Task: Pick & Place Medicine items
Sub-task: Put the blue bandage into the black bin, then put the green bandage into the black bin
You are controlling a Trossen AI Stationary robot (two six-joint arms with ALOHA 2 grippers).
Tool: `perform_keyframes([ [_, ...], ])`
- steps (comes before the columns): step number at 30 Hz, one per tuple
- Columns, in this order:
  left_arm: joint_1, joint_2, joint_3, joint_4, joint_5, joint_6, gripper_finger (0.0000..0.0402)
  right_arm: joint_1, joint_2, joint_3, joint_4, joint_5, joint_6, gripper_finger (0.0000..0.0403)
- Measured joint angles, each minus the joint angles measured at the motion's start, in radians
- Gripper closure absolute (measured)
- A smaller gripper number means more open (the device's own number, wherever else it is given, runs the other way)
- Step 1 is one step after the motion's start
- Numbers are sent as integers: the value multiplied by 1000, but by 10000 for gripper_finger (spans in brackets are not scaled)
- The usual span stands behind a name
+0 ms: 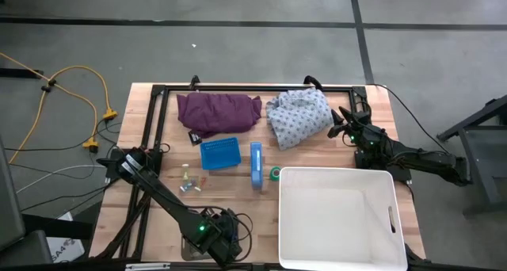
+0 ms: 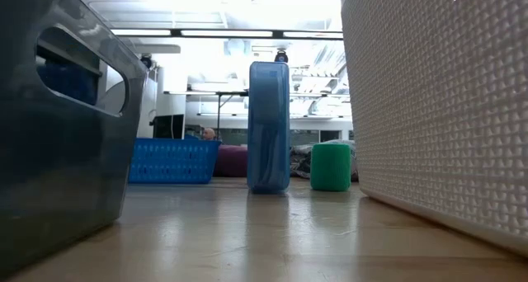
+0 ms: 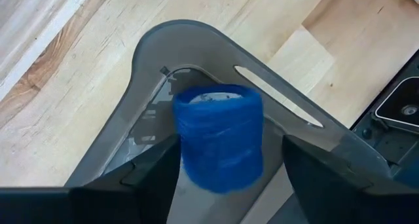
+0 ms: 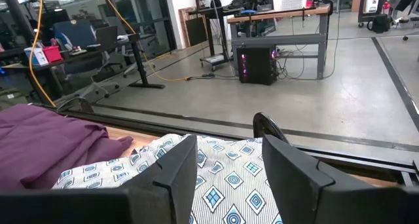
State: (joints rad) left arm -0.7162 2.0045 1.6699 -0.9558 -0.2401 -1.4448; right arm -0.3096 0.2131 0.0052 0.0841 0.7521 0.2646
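**Blue roll between the left fingers, over the grey bin**

Closest in, seen from the left wrist, a blue tape-like roll (image 3: pixel 219 137) sits between the two dark fingers (image 3: pixel 147 178) of the left gripper (image 3: pixel 222 178). It stands upright with its open end facing the camera, and the fingers flank it on both sides. Whether they are pressing it or have just let go I cannot tell; the gap looks a touch wider than the roll. Beneath it is the inside of a grey bin (image 3: pixel 196 47) with a slot handle, so the roll is in or just above that bin, at the table's near edge where the left gripper (image 1: pixel 212 238) hangs in the overhead view.

My guess is that the placing of this item is nearly done and the next move is simply to open and lift straight up.

The rest of the medicine items wait mid-table: a blue basket (image 1: pixel 219 154), a tall blue block (image 1: pixel 256 165) standing on end, a green roll (image 1: pixel 275 173) just beside it, and a few tiny pale vials (image 1: pixel 188 181). All lie nearer the left arm's bin than the right gripper (image 1: pixel 346 128), which rests at the far right corner beside a patterned cloth (image 1: pixel 299 116), fingers (image 4: pixel 177 171) apart and empty. A purple cloth (image 1: pixel 216 112) and a white tub (image 1: pixel 337 215) also sit on the wooden table (image 1: pixel 170 188).
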Motion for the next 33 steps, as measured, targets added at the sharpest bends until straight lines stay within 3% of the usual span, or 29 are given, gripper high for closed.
perform_keyframes([
  [9,0,-2,0,0,-6,5,136,0,0,0,0,0,0,243],
  [16,-17,-116,4,-22,-137,-15,136,0,0,0,0,0,0,243],
  [28,-1,-140,1,-84,-139,17,136,0,0,0,0,0,0,243],
  [33,26,-140,1,-91,-138,100,136,0,0,0,0,0,0,243],
])
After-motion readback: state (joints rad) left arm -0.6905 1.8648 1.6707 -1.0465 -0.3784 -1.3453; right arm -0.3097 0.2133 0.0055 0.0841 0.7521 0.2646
